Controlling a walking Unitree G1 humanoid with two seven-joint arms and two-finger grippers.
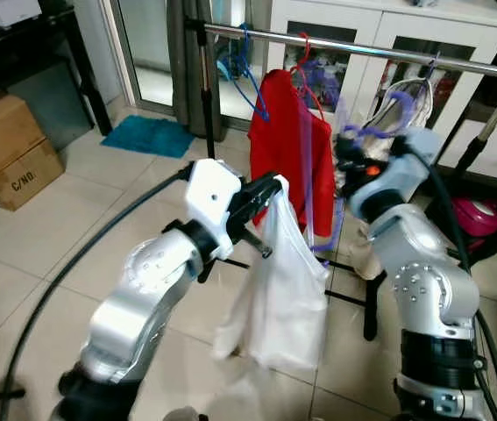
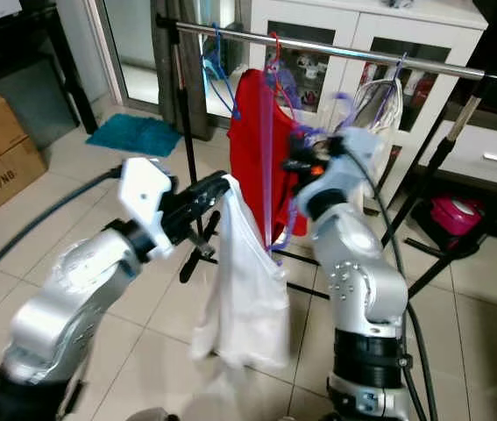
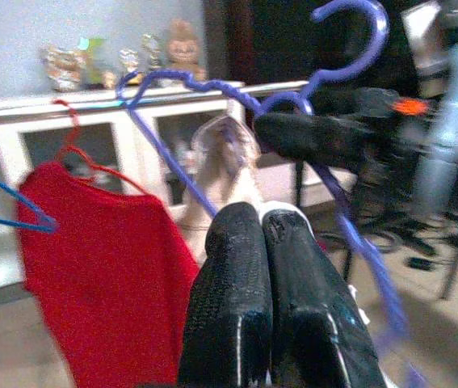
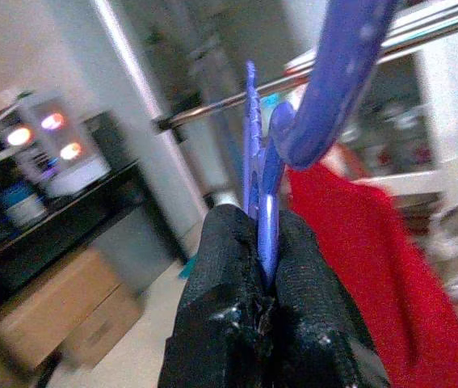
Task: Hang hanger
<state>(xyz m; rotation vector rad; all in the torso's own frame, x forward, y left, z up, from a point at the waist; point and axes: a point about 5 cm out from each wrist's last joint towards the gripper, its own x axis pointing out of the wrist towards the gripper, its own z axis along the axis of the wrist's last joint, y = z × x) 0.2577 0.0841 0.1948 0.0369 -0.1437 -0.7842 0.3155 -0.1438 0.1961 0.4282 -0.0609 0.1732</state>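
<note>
Clamped between the two black fingers of the right gripper (image 4: 265,279) is a purple plastic hanger (image 4: 325,89), its flat neck pinched tight and its hook rising above the fingertips. The left gripper (image 3: 262,242) is pressed closed on a white garment (image 1: 274,289), whose cloth is bunched at the fingertips and hangs limp below them toward the tiled floor (image 1: 99,202). In the head views the hanger is held up just beside the white garment's top, in front of a red garment (image 1: 287,149) that hangs from a red hanger (image 1: 303,48) on the metal clothes rail (image 1: 353,48). A blue hanger (image 1: 250,74) is hooked on the same rail to the robot's left of the red one. Behind the rail a white cabinet (image 1: 379,31) with glass doors is seen; a cardboard box (image 1: 7,149) and a teal mat (image 1: 152,136) lie on the floor at the left.
</note>
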